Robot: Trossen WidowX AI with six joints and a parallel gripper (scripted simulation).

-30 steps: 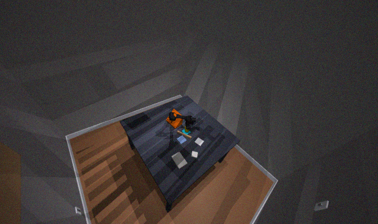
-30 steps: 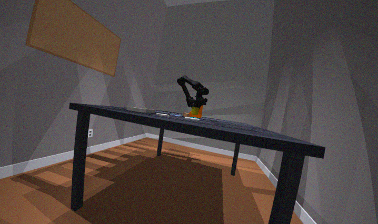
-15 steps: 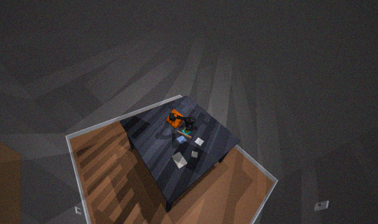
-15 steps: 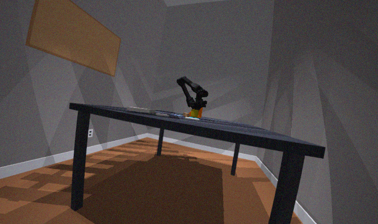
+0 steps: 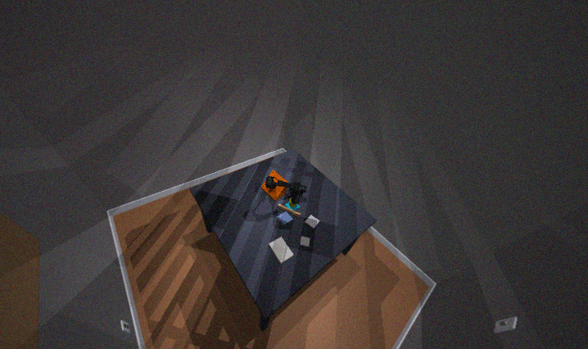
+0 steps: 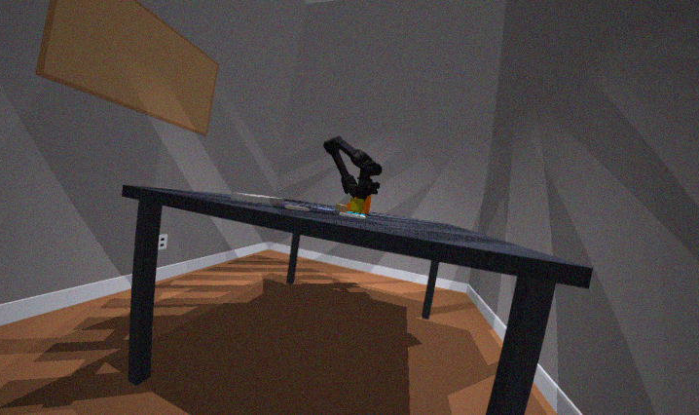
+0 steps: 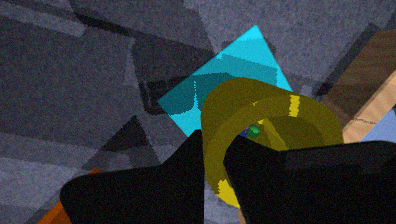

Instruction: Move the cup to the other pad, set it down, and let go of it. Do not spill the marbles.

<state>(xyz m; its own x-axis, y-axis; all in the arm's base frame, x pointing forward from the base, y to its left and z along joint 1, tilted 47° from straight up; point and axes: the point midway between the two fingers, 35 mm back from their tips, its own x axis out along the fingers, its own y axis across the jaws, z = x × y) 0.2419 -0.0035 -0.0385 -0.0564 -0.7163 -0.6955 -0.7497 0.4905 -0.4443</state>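
Going left to right in the top view, we count one orange base plate (image 5: 275,196) (image 7: 55,216) under one black arm (image 5: 284,183) (image 6: 347,147), on one dark counter (image 5: 331,203) (image 6: 434,232). Next we find one large white slab (image 5: 281,249) (image 6: 257,197), one blue pad (image 5: 285,218) (image 7: 382,130) and one wooden bar (image 5: 289,210) (image 6: 341,207) (image 7: 375,85), which lies between the blue pad and one cyan pad (image 5: 292,208) (image 6: 357,213) (image 7: 250,55). At the cyan pad is the single yellow cup (image 5: 290,202) (image 6: 357,206) (image 7: 240,100), its mouth up; we cannot tell whether its base fully bears on the pad. One end effector (image 5: 293,198) (image 6: 358,196) (image 7: 209,134) pinches the cup's wall, one finger inside and one outside. Inside the cup we make out one green marble (image 7: 253,131) plus bits of blue and purple; the full count is hidden. Farther right sit two small pale tiles, one lower (image 5: 305,241) and one upper (image 5: 312,220). We can read no brand or label; a faint dark mark on the bar is illegible.
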